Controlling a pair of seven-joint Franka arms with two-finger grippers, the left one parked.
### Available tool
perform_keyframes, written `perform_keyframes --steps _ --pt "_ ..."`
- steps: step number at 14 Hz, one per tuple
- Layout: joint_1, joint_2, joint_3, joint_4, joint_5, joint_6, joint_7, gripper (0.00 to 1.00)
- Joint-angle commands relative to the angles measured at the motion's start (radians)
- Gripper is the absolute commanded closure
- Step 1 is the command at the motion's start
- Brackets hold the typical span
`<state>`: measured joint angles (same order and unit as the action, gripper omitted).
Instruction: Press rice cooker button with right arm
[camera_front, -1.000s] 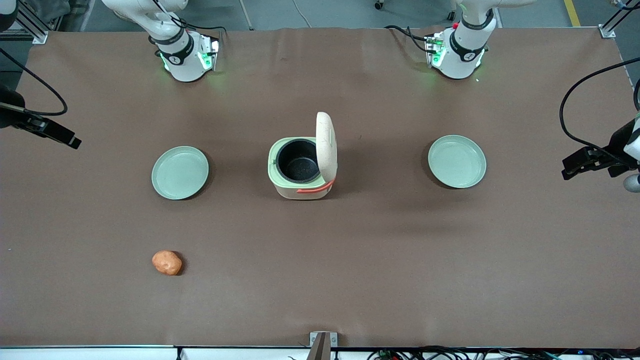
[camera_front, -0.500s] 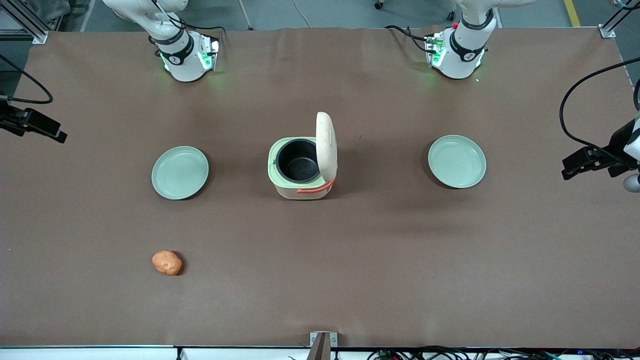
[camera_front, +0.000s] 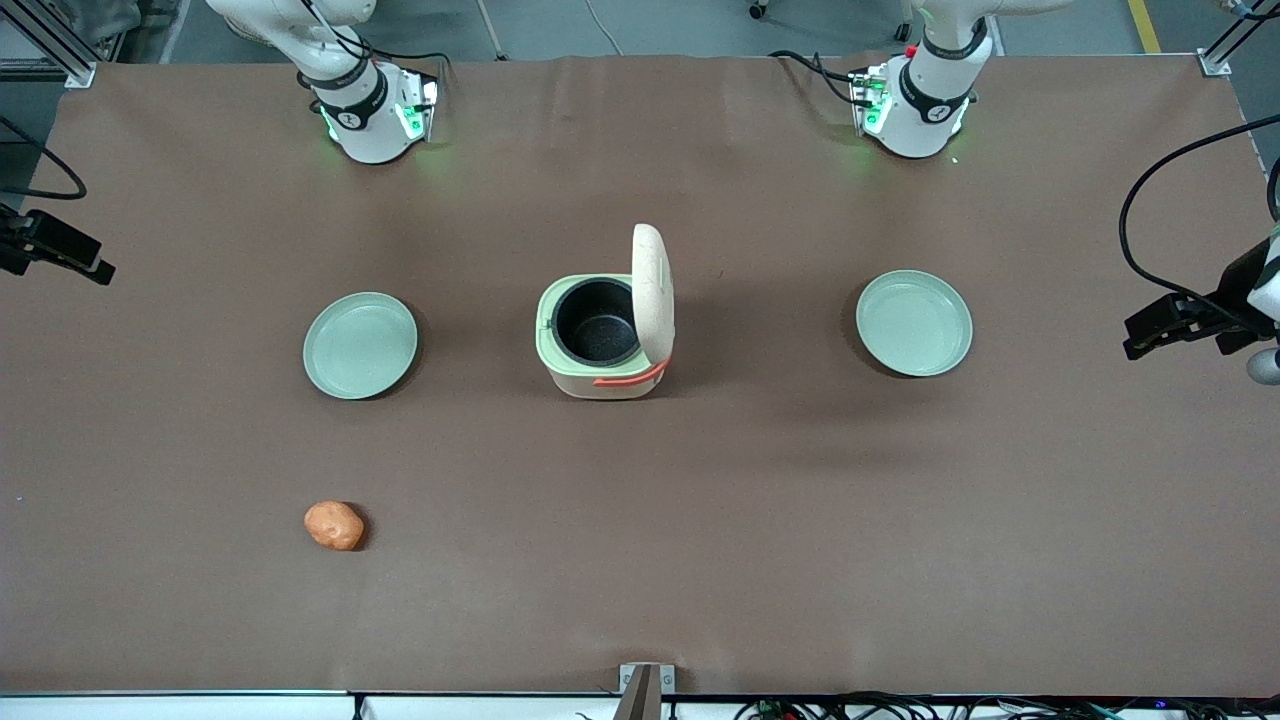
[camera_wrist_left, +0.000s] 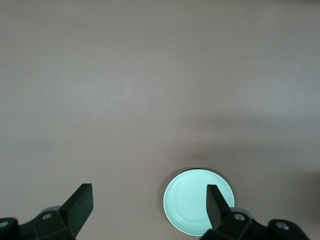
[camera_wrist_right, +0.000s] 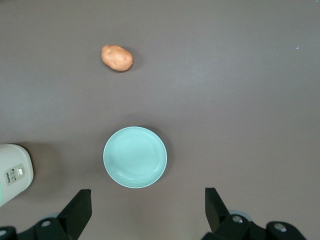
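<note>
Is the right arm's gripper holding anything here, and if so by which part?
Nothing is held. The black two-finger gripper is open, with nothing between its fingers, high above the table at the working arm's end, apart from the cream speckled rice cooker.

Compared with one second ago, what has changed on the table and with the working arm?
Only the working arm moved: its tool drew back toward the working arm's end of the table, away from the rice cooker, and holds nothing; in the wrist view its fingers stand apart. The rice cooker, lid up, both plates and the potato stayed as they were.
</note>
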<state>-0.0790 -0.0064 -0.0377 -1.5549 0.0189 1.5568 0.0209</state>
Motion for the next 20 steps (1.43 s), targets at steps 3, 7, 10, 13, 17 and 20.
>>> perform_keyframes --steps 3,7,10,13,17,20 --pt "-0.041 -0.014 0.022 -0.008 -0.004 0.005 -0.024 0.00" --pt "0.014 -0.012 -0.017 -0.004 -0.010 0.015 -0.026 0.00" --pt "0.028 -0.018 -0.027 -0.008 -0.010 0.017 -0.027 0.00" --pt "0.027 -0.020 -0.027 -0.013 -0.010 0.014 -0.041 0.00" --pt "0.025 -0.021 -0.028 -0.016 -0.010 0.014 -0.044 0.00" --pt "0.025 -0.026 -0.028 -0.022 -0.011 0.012 -0.045 0.00"
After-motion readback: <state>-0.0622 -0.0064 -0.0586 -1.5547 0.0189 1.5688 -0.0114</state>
